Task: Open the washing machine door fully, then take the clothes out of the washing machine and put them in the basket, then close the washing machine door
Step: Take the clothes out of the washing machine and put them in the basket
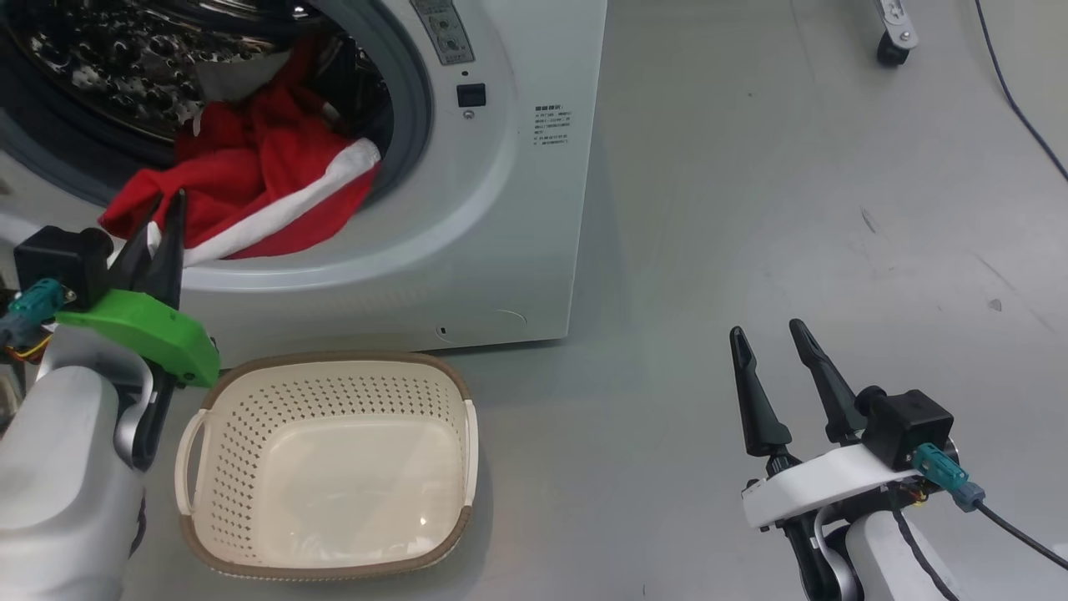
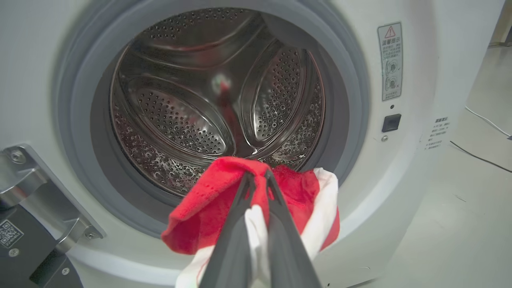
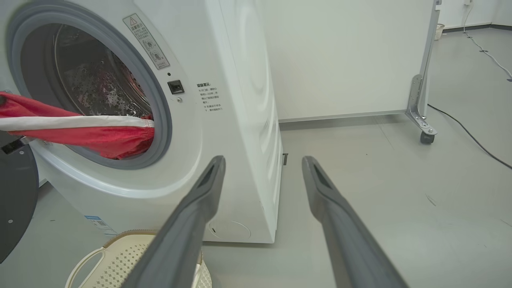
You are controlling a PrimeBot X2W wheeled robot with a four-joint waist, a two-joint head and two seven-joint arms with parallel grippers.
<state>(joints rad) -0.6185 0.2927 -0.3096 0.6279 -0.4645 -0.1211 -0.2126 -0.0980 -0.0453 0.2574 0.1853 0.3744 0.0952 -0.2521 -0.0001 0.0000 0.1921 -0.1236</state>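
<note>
left gripper [image 1: 167, 209] is up at the mouth of the washing machine [image 1: 501, 209], jaws clamped together on the clothes [image 1: 259, 184]. the left wrist view gives the bite itself: two dark fingers [image 2: 236, 224] pinch a fold of red and white cloth between them, the rest bunches just past the tips over the grey gasket lip, and the steel drum [image 2: 180, 112] lies beyond. the head view adds the basket [image 1: 334, 361], on the floor below and right of those jaws, apart from them. right gripper [image 1: 766, 330] hangs well apart from the machine, jaws spread wide, gripping nothing. ahead and left of its tips, its wrist view catches the garment stretched out of the opening, and the washing machine door [image 3: 12, 192], a dark edge at far left, swung open.
</note>
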